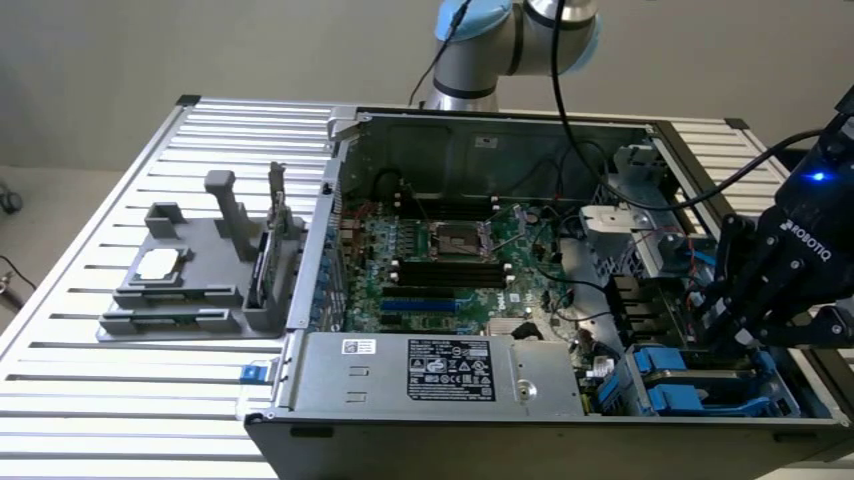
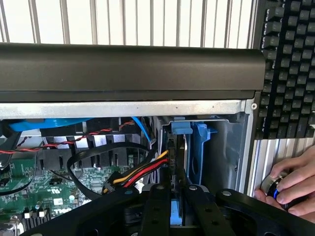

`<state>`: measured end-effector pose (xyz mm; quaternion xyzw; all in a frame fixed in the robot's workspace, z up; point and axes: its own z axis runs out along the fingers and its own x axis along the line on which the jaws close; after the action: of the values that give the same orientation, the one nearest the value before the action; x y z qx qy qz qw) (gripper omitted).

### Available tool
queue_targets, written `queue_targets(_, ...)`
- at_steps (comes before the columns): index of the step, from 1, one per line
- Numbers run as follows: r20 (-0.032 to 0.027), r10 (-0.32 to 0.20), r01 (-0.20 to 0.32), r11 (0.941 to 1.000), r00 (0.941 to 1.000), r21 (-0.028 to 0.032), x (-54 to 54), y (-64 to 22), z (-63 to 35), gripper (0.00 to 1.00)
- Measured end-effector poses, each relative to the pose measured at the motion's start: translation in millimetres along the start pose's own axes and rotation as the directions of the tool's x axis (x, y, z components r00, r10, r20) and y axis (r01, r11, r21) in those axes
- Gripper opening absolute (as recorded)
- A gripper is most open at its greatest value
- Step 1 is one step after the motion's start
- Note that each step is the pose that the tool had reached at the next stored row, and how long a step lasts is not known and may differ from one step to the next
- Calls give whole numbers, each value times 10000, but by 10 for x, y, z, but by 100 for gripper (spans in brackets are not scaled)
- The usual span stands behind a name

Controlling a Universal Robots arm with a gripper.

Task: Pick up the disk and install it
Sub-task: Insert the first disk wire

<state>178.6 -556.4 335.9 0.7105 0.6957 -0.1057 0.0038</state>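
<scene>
The disk [image 2: 179,130] stands on edge in the drive bay at the corner of the open computer case [image 1: 441,440]; its blue carrier frame shows, with the dark drive edge below it. My gripper [image 2: 176,209] is shut on the disk, one black finger [image 2: 156,206] on each side of a blue strip. In the exterior view, the gripper [image 1: 717,335] reaches down into the bay at the case's right, above other blue carriers [image 1: 663,378].
A second blue carrier [image 2: 203,147] sits right beside the held disk. Red, yellow and black cables [image 2: 142,172] run close by. The power supply box [image 1: 447,370], motherboard [image 1: 447,255] and grey tray [image 1: 187,285] lie toward the exterior view's left. A person's hand [image 2: 290,189] rests on a round button near a keyboard [image 2: 290,64].
</scene>
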Motion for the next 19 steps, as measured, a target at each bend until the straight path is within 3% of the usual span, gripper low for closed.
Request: queue_targets(19, 6, 450, -450, 9990, 9990, 69, 1, 16, 3, 16)
